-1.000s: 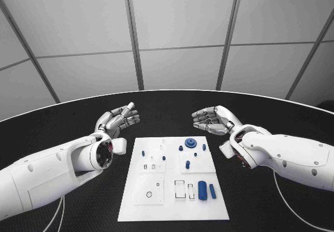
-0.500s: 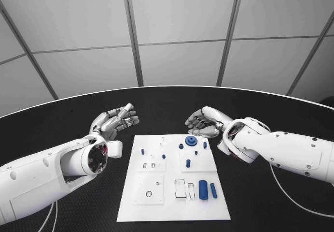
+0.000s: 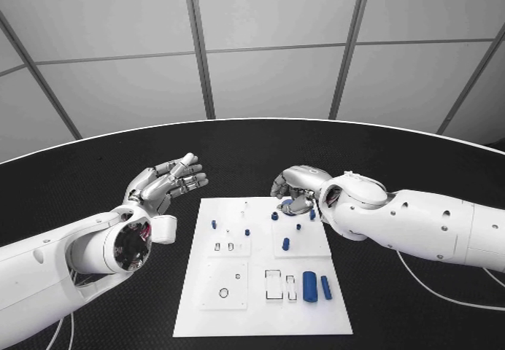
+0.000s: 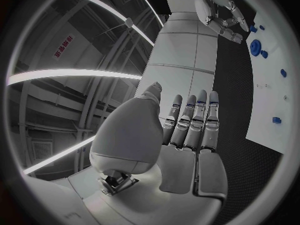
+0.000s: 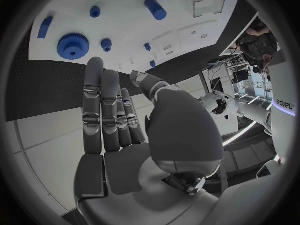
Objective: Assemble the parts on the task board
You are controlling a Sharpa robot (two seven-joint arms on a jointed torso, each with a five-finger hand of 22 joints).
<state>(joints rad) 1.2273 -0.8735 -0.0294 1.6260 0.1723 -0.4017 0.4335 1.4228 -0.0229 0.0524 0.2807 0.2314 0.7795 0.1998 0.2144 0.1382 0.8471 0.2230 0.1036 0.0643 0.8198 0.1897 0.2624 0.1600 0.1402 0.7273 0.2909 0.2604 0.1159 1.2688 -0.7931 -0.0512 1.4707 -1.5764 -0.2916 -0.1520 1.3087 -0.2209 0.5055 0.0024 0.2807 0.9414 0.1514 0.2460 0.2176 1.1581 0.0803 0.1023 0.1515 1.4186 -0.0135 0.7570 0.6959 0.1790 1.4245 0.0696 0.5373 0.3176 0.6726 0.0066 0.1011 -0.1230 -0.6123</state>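
The task board (image 3: 263,273) lies flat at the centre of the black table (image 3: 95,182). The blue parts sit on it: a gear (image 5: 73,45) at the board's 12 o'clock edge, small pegs (image 3: 285,244) near the middle, and a thick cylinder (image 3: 309,286) with a slimmer one (image 3: 325,287) at about 4 o'clock.

The right hand (image 3: 295,191) hovers over the gear, its fingers (image 5: 100,105) bent and side by side, holding nothing. The left hand (image 3: 166,182) hangs off the board at 10 o'clock, palm open, fingers (image 4: 194,120) extended and slightly apart, empty.

The parts appear to be rigid, light plastic with smooth faces. They are likely to slip or roll. Grip the gear across its toothed rim. Pinch the cylinders at mid-length. The pegs are too small to judge more closely.
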